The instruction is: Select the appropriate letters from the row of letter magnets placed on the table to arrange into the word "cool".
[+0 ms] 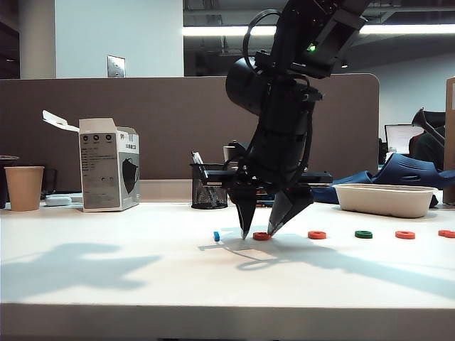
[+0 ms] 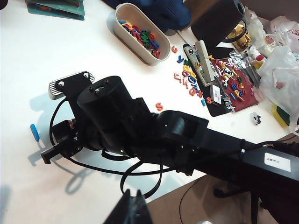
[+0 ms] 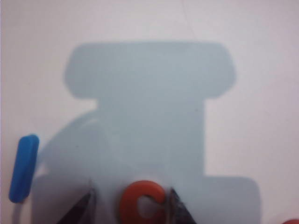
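Right gripper (image 1: 259,233) at frame centre, tips on table (image 1: 106,284), jaws spread, orange C (image 3: 141,201) between them, nearer right-hand finger. Blue bar (image 3: 23,168) just left. Left gripper (image 2: 133,207) aloft, shut, empty.

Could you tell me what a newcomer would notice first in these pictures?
Probably the big black right arm at mid-table, its right gripper open with the tips down around an orange C magnet. A light-blue bar lies just left, and more rings, one green ring among them, run rightward.
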Robot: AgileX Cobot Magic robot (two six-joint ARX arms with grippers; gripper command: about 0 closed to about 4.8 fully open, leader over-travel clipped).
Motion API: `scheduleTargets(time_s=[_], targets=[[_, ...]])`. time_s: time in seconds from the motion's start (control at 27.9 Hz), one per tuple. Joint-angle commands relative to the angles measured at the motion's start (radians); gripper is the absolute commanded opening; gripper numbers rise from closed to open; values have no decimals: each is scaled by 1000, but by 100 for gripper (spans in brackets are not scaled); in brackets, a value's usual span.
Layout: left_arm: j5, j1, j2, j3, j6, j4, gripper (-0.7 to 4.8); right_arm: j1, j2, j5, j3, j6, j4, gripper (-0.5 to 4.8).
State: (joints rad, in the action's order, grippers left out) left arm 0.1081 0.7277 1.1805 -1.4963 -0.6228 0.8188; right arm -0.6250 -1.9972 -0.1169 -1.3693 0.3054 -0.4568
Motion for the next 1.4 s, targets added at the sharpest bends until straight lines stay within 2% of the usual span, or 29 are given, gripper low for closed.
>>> scheduleTargets(time_s=[0.04, 0.22, 0.32, 0.97, 1.08, 1.4], targets=[[0, 0, -3, -3, 2, -13, -3, 0, -7, 7, 7, 5, -48, 198], [0, 0, -3, -3, 2, -13, -3, 0, -7, 7, 7, 5, -48, 197], [0, 0, -3, -3, 2, -13, -3, 0, -7, 7, 7, 4, -48, 148], [0, 0, -3, -3, 2, -13, -3, 0, -7, 3, 8, -22, -47, 133], [0, 0, -3, -3, 2, -13, -3, 0, -7, 3, 8, -22, -47, 110], [0, 0, -3, -3, 2, -13, -3, 0, -7, 3, 8, -21, -37, 112]])
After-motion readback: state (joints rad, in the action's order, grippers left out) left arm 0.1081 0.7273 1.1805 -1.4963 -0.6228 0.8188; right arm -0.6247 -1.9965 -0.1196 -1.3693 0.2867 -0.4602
